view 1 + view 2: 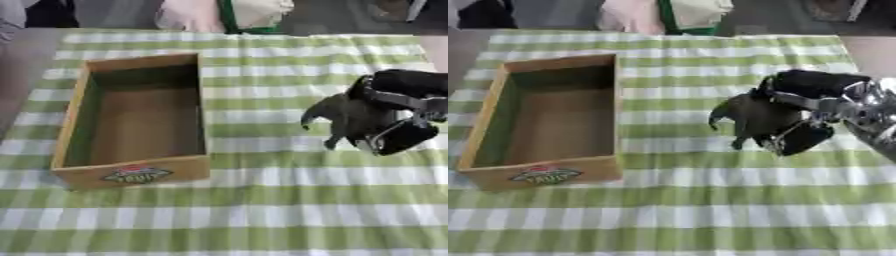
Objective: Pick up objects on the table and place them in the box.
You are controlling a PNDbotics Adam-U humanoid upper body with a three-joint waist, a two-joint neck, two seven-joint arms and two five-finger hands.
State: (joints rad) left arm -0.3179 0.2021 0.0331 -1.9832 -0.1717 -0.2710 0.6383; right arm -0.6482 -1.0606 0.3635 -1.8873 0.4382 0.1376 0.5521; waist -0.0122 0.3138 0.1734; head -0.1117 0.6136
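Reaching in from the right, the right hand hangs above the checked surface, fingers curled downward and holding a grey stuffed toy animal, beside the open box, whose inside looks bare.

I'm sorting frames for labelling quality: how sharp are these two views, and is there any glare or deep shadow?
Left eye view: soft all over; the label on the box is unreadable, and the right hand blurs into one dark mass. Right eye view: equally soft, with bright glare on the silver arm joint. Both: even light, with the box's inner walls shaded and only a faint shadow under the hand on the checked cloth.
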